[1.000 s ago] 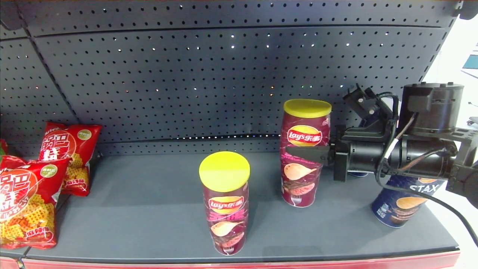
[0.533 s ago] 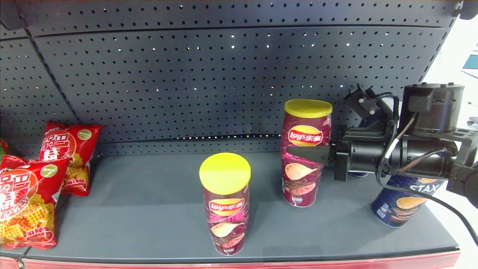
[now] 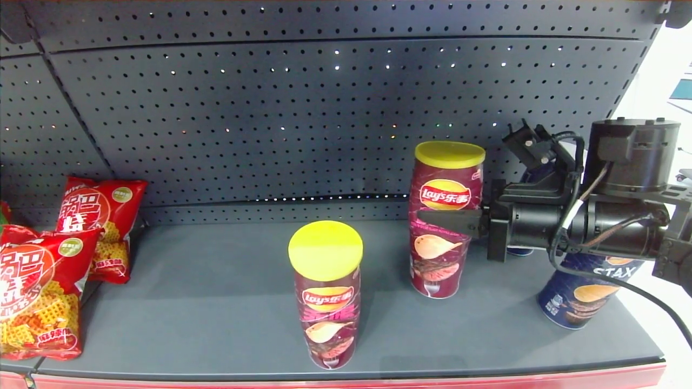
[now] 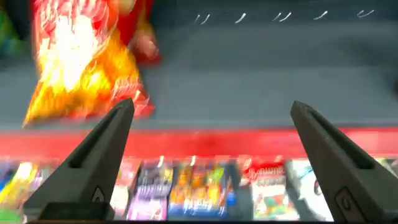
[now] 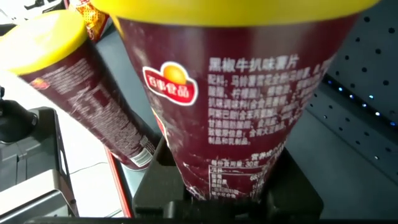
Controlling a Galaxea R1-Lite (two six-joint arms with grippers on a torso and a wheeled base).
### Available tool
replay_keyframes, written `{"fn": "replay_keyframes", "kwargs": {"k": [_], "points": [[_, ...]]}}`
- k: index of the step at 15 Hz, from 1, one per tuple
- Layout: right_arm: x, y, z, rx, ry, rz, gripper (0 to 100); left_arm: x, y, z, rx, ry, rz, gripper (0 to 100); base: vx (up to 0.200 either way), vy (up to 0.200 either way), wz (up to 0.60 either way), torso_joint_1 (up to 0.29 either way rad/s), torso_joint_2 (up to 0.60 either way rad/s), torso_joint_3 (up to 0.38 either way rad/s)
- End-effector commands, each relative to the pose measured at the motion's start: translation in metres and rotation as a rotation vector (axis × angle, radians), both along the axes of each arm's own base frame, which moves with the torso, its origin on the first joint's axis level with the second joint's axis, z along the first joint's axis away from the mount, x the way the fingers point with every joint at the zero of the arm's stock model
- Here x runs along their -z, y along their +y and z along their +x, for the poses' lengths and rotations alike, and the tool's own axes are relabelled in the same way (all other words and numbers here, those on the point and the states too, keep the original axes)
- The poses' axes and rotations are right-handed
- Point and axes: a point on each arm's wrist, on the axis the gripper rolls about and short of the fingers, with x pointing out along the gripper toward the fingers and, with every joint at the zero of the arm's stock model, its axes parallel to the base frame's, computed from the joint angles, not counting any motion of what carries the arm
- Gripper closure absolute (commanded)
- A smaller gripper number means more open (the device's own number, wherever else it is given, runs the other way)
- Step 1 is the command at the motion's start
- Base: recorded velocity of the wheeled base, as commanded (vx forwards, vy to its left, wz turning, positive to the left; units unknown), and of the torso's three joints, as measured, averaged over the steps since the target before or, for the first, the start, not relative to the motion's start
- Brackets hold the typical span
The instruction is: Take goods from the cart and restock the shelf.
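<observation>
A maroon chip can (image 3: 446,237) with a yellow lid stands upright at the back right of the grey shelf (image 3: 216,302). My right gripper (image 3: 428,217) comes in from the right and is shut on the can's middle; the far finger is hidden behind it. The right wrist view has the same can (image 5: 242,93) up close between the fingers. A second maroon can (image 3: 326,292) stands upright near the front edge, left of the held one. My left gripper (image 4: 211,106) is open and holds nothing, in front of the shelf's red front strip (image 4: 205,140).
A blue chip can (image 3: 576,297) stands at the shelf's right end, below my right arm. Red snack bags (image 3: 38,286) lean at the far left, with another bag (image 3: 105,227) behind them. A perforated back panel (image 3: 270,119) closes the rear. Packaged goods (image 4: 186,186) fill the shelf below.
The held can and my right gripper have shifted slightly to the right. Nothing else on the shelf has moved.
</observation>
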Motion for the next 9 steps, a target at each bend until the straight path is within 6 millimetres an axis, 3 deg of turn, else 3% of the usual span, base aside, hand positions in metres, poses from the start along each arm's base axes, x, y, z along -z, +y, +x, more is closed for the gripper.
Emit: {"fn": "replay_keyframes", "kwargs": {"k": [1,9], "points": [[-0.0008,-0.0001,-0.0005,-0.001,-0.004,0.001,100,0.0002,0.0001,-0.0024,0.026,-0.038,-0.012,0,0.000,0.000,0.00,0.000,0.00,0.000],[0.0015,-0.0006,-0.0004,0.004,0.005,-0.003,100,0.0002,-0.0002,-0.0024,0.037,-0.038,-0.016,0,0.000,0.000,0.00,0.000,0.00,0.000]]}}
